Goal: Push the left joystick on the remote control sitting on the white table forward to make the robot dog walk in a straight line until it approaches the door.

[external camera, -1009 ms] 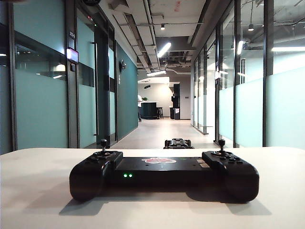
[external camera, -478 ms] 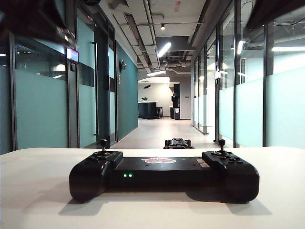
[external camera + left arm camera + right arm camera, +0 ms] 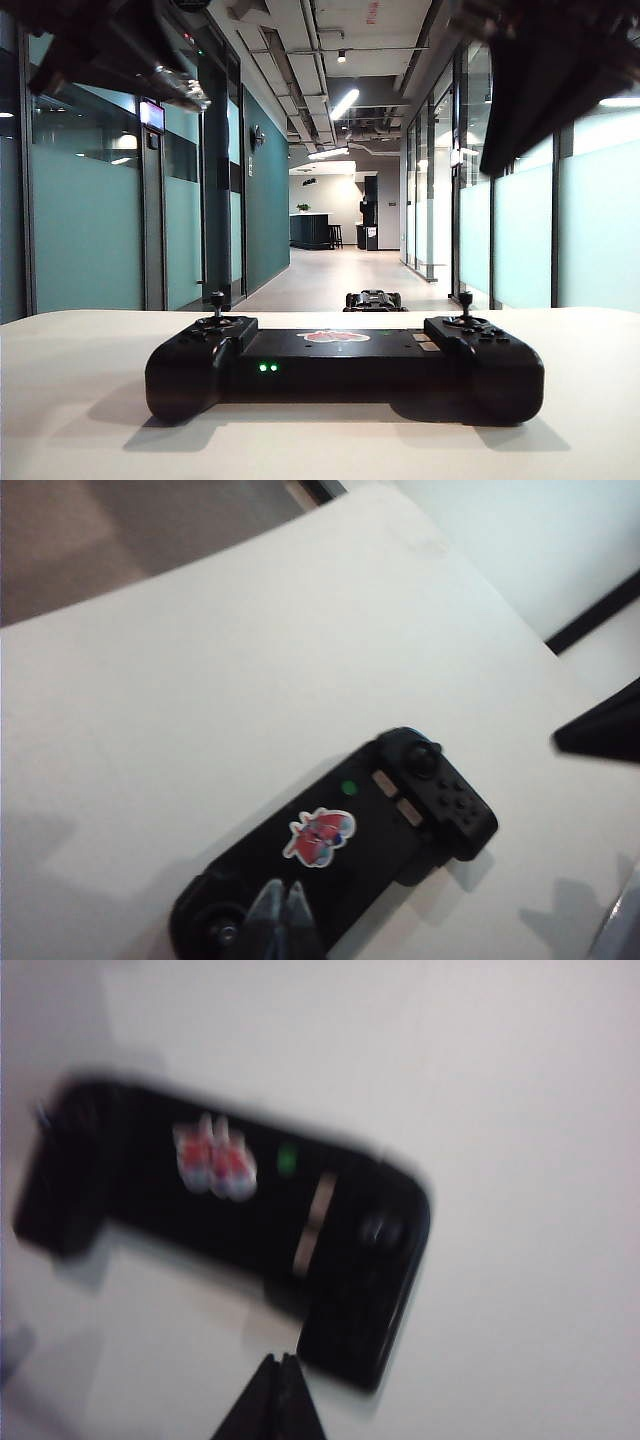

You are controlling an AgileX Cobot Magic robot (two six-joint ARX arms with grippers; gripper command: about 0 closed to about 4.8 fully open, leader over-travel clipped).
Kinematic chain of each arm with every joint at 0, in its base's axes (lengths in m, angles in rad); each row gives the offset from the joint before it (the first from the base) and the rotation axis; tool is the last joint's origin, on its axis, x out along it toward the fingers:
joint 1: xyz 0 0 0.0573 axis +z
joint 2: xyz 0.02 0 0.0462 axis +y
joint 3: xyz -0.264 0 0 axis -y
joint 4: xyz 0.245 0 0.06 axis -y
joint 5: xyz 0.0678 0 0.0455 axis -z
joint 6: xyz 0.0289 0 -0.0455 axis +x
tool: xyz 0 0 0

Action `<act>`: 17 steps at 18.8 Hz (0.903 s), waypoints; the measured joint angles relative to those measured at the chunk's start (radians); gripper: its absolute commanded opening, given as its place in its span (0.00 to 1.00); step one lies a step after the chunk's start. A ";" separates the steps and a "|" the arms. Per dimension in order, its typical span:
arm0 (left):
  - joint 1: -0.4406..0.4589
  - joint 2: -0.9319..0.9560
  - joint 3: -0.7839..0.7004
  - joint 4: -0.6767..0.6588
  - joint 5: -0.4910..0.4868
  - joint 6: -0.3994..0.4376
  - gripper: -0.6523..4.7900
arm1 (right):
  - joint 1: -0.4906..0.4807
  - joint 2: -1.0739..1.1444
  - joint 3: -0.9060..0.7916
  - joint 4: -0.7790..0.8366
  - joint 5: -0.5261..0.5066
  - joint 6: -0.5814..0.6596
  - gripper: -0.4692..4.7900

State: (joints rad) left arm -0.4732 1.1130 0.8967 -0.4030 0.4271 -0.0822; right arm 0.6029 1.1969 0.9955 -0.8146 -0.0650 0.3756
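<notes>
The remote (image 3: pixel 345 368) lies flat near the front of the table (image 3: pixel 80 420), handles toward the camera, green light lit. Its left stick (image 3: pixel 217 303) stands upright and untouched, the right stick (image 3: pixel 465 302) likewise. Both arms hang high above it. The left gripper (image 3: pixel 282 912) has its fingers pressed together and empty, over the left handle (image 3: pixel 215 925). The right gripper (image 3: pixel 275 1390) is also pinched shut with nothing in it, above the right handle (image 3: pixel 365 1280), though that view is smeared, so its exact aim is hard to judge.

To do this step well, I would lower the closed left tip just behind the stick's cap, then push it straight away from the camera, with no sideways drift, so the dog keeps its line.

Beyond the table edge the dog (image 3: pixel 374 300) sits on the corridor floor, facing down the hall.

The remote's middle bar carries a red-and-white logo (image 3: pixel 320 837); no lettering is readable.
</notes>
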 measured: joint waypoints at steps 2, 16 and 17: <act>-0.014 0.002 0.000 -0.002 0.005 0.000 0.11 | 0.034 0.029 -0.001 -0.046 -0.024 0.011 0.28; -0.016 0.002 0.000 -0.001 0.055 -0.002 0.11 | 0.082 0.204 0.002 -0.103 0.065 0.092 0.78; -0.017 0.002 0.000 -0.001 0.064 -0.002 0.11 | 0.082 0.238 0.002 -0.103 0.065 0.092 0.78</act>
State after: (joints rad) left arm -0.4900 1.1152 0.8967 -0.4042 0.4908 -0.0841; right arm 0.6853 1.4345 0.9977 -0.9180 0.0002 0.4675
